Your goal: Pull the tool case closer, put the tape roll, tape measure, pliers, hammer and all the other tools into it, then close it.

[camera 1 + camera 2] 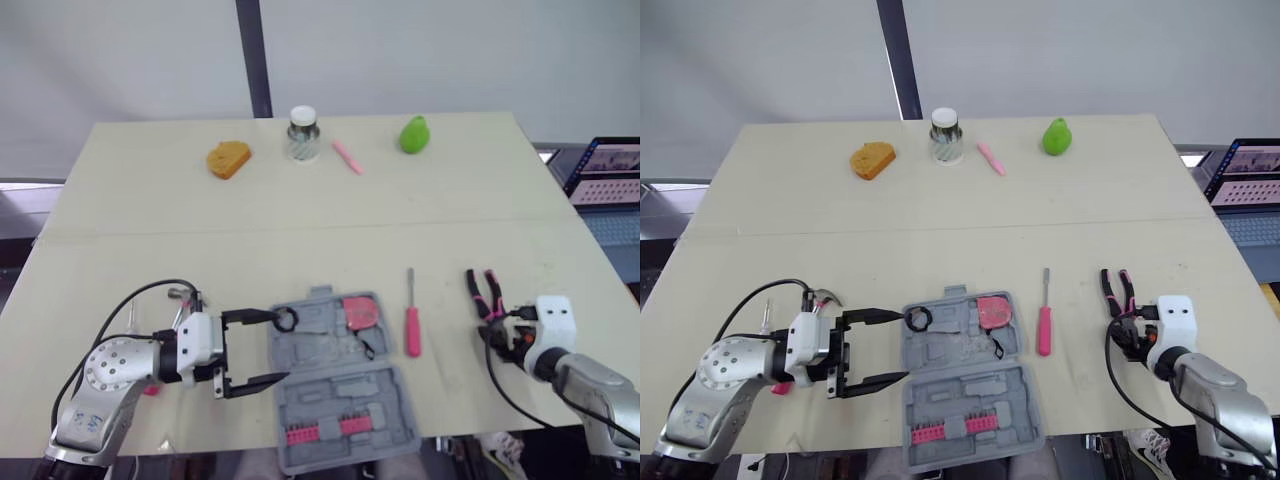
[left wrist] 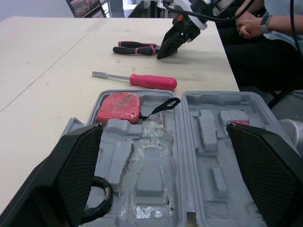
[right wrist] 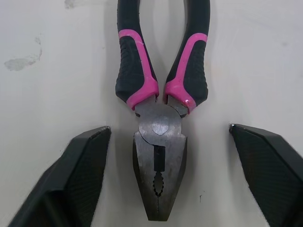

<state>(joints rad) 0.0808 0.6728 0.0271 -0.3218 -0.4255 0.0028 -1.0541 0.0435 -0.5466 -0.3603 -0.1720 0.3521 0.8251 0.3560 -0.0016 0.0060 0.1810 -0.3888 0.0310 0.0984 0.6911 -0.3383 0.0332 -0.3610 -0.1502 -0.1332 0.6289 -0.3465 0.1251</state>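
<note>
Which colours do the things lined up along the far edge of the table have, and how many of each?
Orange: 1, the bread-like piece
Clear with a white lid: 1, the jar
Pink: 1, the thin stick
Green: 1, the pear-shaped thing
Total: 4

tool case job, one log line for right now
tool case open; tape measure inside; tape roll at its rim; screwdriver, pliers on table; left gripper open beside case; right gripper open astride pliers

The tape measure is sitting in the tool case. The screwdriver is lying right of it, pliers farther right.
</note>
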